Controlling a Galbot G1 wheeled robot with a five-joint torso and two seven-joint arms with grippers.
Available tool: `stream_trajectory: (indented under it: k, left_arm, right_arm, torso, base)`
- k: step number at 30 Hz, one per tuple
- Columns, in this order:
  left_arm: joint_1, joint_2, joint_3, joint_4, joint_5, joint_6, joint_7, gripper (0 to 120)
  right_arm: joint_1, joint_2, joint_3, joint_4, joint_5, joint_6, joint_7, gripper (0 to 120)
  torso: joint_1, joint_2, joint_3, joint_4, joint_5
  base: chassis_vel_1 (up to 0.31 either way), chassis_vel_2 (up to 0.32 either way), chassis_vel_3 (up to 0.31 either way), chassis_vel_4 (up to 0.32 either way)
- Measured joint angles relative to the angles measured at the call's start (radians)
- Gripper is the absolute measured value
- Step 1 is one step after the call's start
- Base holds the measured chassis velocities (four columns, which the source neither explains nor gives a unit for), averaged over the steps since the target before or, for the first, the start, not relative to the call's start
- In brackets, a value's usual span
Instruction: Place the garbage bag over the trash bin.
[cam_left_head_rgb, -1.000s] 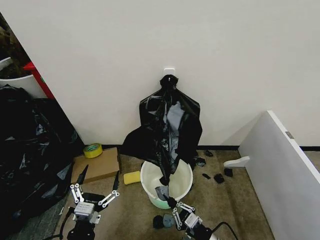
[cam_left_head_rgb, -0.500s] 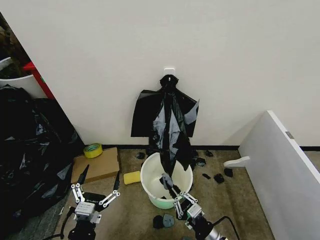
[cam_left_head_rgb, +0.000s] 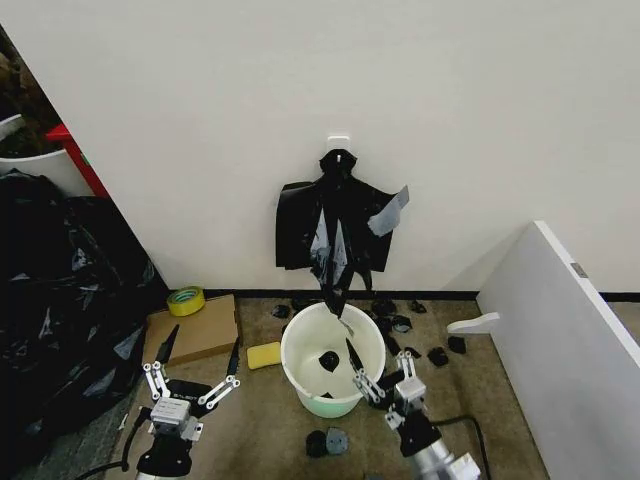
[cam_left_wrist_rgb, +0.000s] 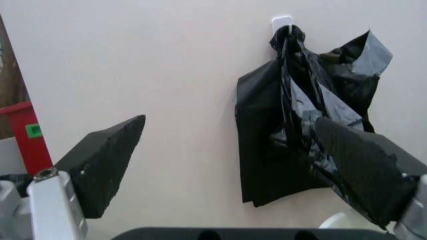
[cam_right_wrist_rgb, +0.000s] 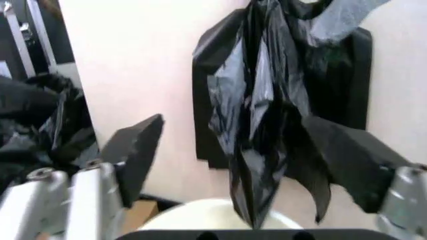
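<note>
the right pincer (cam_left_head_rgb: 383, 378) has let go and now sits wide open and empty by the trash bin (cam_left_head_rgb: 300, 370). the garbage bag (cam_left_head_rgb: 335, 235) has sprung back up, dangling from the wall hook (cam_left_head_rgb: 339, 141), tip just above the rim. left pincer (cam_left_head_rgb: 192, 384) waits open, so nothing is fitted yet.

The word GALBOT on the left pincer can be read
</note>
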Motion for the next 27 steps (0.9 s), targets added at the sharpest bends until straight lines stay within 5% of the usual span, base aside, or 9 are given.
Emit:
stream_trajectory:
  k: [6,16,27]
  left_arm:
    - [0.004,-0.002,-0.006,-0.001,0.000,0.007,0.001,100]
    - [-0.003,-0.015,-0.010,-0.001,0.000,0.015,0.003,100]
    - [-0.022,-0.006,-0.014,-0.002,-0.017,0.022,0.004,100]
  right_arm:
    - [0.173,-0.014,-0.056,-0.078,0.110,-0.099,0.040,99]
    - [0.401,-0.006,-0.142,-0.221,0.255,-0.195,0.117,98]
    - [0.486,0.017,-0.166,-0.331,0.270,-0.180,0.139,57]
  torso:
    - [0.000,0.000,0.000,0.0001,0.0001]
    - [0.000,0.000,0.000,0.0000,-0.0001]
    - [0.000,0.000,0.000,-0.0001,0.0000]
  base:
    - [0.000,0.000,0.000,0.000]
    - [0.000,0.000,0.000,0.000]
    - [0.000,0.000,0.000,0.000]
